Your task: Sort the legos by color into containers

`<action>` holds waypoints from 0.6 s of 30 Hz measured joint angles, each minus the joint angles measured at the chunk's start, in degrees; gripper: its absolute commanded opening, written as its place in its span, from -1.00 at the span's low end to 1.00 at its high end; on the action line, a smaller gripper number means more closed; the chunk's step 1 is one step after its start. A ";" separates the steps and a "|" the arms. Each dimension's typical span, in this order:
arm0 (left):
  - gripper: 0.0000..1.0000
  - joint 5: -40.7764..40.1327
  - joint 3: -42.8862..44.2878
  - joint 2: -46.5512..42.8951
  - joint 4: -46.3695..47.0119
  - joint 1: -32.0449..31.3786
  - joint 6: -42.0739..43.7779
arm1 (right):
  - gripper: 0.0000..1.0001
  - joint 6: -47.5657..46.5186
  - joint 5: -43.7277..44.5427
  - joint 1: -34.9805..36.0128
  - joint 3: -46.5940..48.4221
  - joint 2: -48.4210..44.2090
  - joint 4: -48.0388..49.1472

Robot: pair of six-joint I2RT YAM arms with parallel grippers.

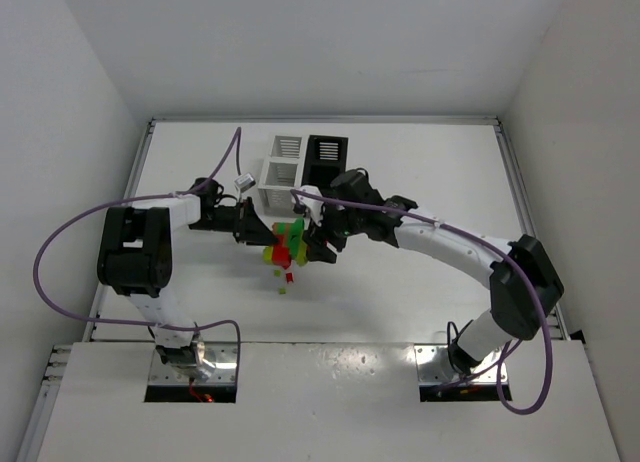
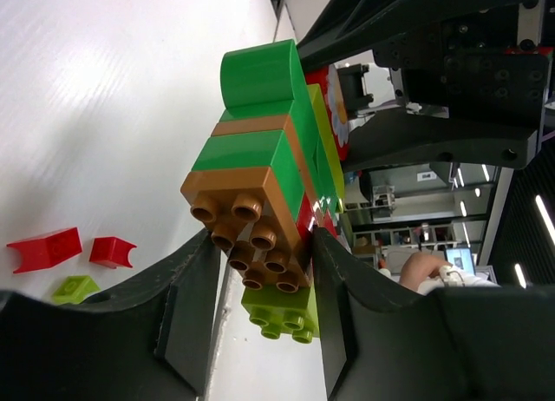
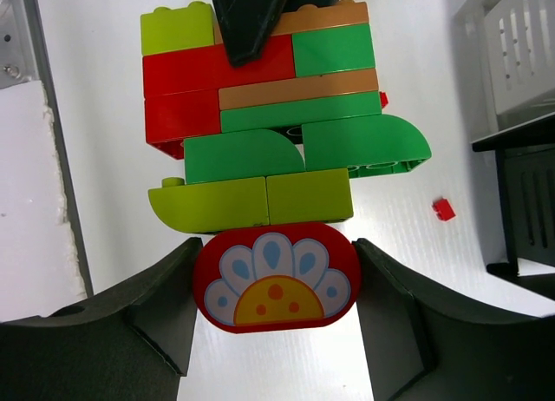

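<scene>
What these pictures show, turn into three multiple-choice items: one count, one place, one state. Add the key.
1. How many bins are there?
A. two
B. one
C. five

2. Where is the stack?
A. inside a bin
B. between the left gripper and the right gripper
C. nowhere in view

3. The right gripper is:
A. open and empty
B. out of view
C. shut on the stack

Key:
1 A: one white bin and one black bin stand together.
2 B: each wrist view shows its own gripper at one end of the stack.
3 C: its fingers press both sides of the stack's red end piece.
</scene>
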 measured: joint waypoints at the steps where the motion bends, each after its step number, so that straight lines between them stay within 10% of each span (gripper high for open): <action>1: -0.84 0.02 0.00 0.00 -0.15 0.07 0.00 | -0.08 0.33 -0.24 -0.11 -0.15 0.00 0.00; 8: -0.98 1.46 -0.70 0.00 -1.38 0.33 0.50 | 0.50 4.02 -4.79 -1.64 -1.62 -1.88 -0.28; 18: -1.00 -0.52 -2.51 -1.57 0.04 1.18 5.33 | 0.61 10.23 -11.10 -7.30 -3.41 -5.20 -1.92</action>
